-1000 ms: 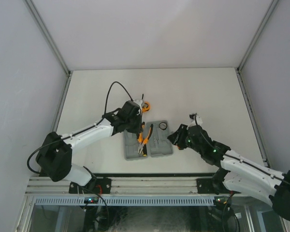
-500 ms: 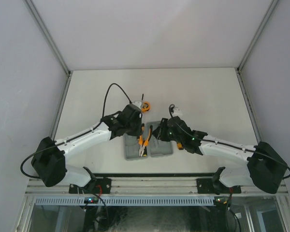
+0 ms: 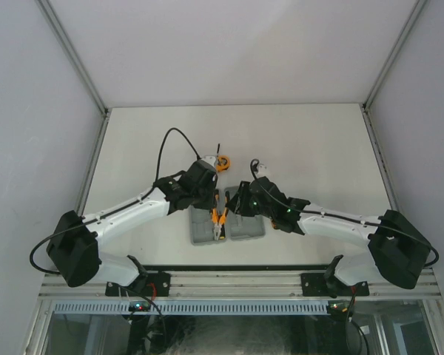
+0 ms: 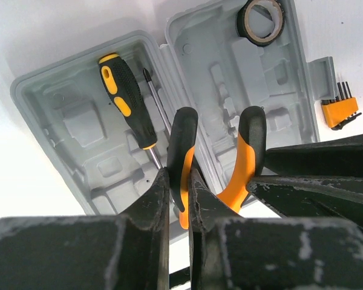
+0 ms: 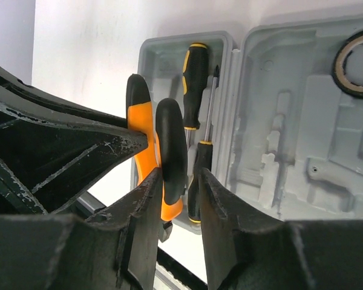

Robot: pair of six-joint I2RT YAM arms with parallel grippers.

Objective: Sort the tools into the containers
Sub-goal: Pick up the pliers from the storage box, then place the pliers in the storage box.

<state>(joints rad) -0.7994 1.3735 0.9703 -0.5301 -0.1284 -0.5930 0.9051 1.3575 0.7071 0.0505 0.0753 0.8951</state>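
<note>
— What did the overhead camera give?
— Both arms reached over the middle of the open grey case [image 3: 240, 225]. The left gripper [image 3: 216, 198] and right gripper [image 3: 232, 201] hung just beside each other, and the pliers [image 3: 219, 216] lay directly ahead of both. The tape measure [image 3: 222, 163] sat behind the left wrist, outside the case. Neither grip could be read from there.

— And the left wrist camera?
— Its fingers [image 4: 162, 193] were narrow, pinched on one pliers handle. The other handle ran in among the right gripper's dark fingers. Beyond the fingertips a screwdriver [image 4: 126, 99] lay in one half of the case and a dark ring [image 4: 261, 21] in the far corner of the other. Only this camera showed the bit set [image 4: 340, 112] clearly, just outside the case wall.

— The right wrist camera?
— Only it showed the handle of a second screwdriver [image 5: 197, 181], head to tail beside the first. Its jaws straddled the other pliers handle, narrow but unclamped: one finger [image 5: 150, 199] touched, and a gap stood at the other.
</note>
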